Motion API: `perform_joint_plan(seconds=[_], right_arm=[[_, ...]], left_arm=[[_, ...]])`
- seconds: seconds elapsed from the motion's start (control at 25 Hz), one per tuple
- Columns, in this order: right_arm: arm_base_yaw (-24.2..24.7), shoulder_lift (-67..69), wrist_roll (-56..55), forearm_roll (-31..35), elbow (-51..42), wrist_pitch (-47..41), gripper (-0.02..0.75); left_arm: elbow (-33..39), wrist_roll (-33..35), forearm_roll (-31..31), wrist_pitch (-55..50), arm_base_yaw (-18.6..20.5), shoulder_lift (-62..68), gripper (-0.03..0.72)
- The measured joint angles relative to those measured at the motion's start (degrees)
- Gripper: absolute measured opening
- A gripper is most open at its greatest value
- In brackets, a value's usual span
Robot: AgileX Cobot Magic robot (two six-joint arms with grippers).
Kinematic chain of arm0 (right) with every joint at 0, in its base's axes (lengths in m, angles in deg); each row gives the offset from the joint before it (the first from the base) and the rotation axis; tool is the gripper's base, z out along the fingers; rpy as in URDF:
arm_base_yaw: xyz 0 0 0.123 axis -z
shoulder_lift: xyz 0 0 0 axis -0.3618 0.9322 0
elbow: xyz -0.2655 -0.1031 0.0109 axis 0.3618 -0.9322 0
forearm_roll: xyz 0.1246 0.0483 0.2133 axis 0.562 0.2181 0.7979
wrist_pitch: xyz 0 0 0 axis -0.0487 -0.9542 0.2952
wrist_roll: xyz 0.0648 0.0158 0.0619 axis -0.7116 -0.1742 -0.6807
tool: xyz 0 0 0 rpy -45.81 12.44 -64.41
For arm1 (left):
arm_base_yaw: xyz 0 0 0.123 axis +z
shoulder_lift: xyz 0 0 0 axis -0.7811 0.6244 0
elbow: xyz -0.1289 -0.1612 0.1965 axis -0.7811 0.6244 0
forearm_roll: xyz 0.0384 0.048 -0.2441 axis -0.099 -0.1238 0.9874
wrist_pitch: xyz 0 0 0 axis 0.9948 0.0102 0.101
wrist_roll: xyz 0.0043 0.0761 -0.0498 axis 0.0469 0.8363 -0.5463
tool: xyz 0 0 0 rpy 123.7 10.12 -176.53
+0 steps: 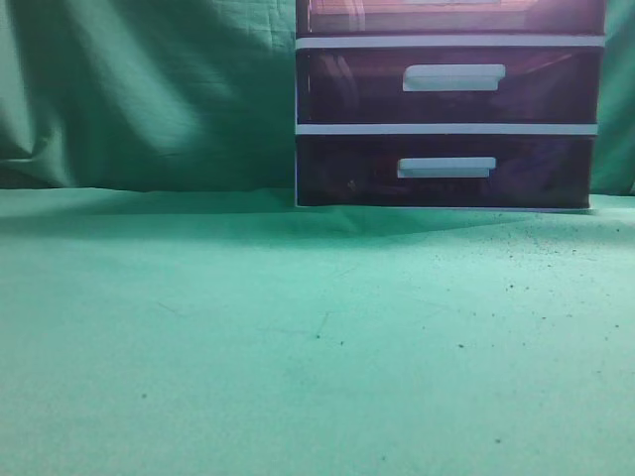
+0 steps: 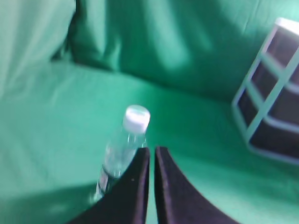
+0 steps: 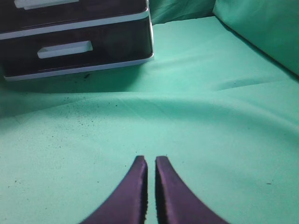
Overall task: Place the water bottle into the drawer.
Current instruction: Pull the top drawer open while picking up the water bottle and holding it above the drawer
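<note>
Water bottle (image 2: 122, 151): clear, with a white cap, standing on the green cloth just past the tips of the left gripper and a bit to their left, not touching that I can tell; the picture is blurry
Left gripper (image 2: 151, 151): two dark fingers pressed nearly together with only a thin crack between them, and nothing held
Drawer (image 1: 451, 16): the top one of the cabinet, reddish-brown; only its lower part shows at the top edge of the exterior view, so I cannot tell if it is pulled out
Cabinet (image 2: 268, 109): white frame, far ahead and to the right of the left gripper
Right gripper (image 3: 151, 161): fingers also nearly together, holding nothing, low over the green cloth (image 3: 210, 116)
Lower drawers (image 3: 70, 46): dark with white bar handles, far ahead and to the left of the right gripper
</note>
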Motion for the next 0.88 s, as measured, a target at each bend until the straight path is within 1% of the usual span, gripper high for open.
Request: perform_joint_plan(seconds=[0.12, 0.28, 0.52, 0.6, 0.64, 0.72, 0.76, 0.8, 0.84, 0.88], right_arm=[[0.0, 0.0, 0.0, 0.0, 0.0, 0.0, 0.05], [0.0, 0.0, 0.0, 0.0, 0.0, 0.0, 0.05], [0.0, 0.0, 0.0, 0.0, 0.0, 0.0, 0.05], [0.0, 0.0, 0.0, 0.0, 0.0, 0.0, 0.05], [0.0, 0.0, 0.0, 0.0, 0.0, 0.0, 0.05], [0.0, 0.0, 0.0, 0.0, 0.0, 0.0, 0.05], [0.0, 0.0, 0.0, 0.0, 0.0, 0.0, 0.05], [0.0, 0.0, 0.0, 0.0, 0.0, 0.0, 0.05], [0.0, 0.0, 0.0, 0.0, 0.0, 0.0, 0.05], [0.0, 0.0, 0.0, 0.0, 0.0, 0.0, 0.05]], left_arm=[[-0.38, 0.89, -0.3, -2.29, -0.66, 5.78, 0.0], [-1.07, 4.97, -0.54, -3.35, -2.06, 13.75, 0.0], [-5.52, 6.21, -0.68, -3.75, -2.47, 26.35, 0.0], [-7.42, 6.35, -1.61, -3.38, -2.47, 29.86, 0.0], [-8.24, 6.69, -2.0, -3.12, -2.47, 31.82, 0.048], [-10.2, 6.93, -2.04, -3.09, -2.47, 35.14, 0.202], [-10.91, 7.07, -2.04, -3.09, -2.47, 36.65, 0.313], [-11.55, 7.16, -2.04, -3.09, -2.47, 37.8, 0.443], [-11.85, 7.16, -2.04, -2.81, -2.47, 38.58, 0.545], [-11.94, 7.16, -2.04, -2.55, -2.47, 39.46, 0.598]])
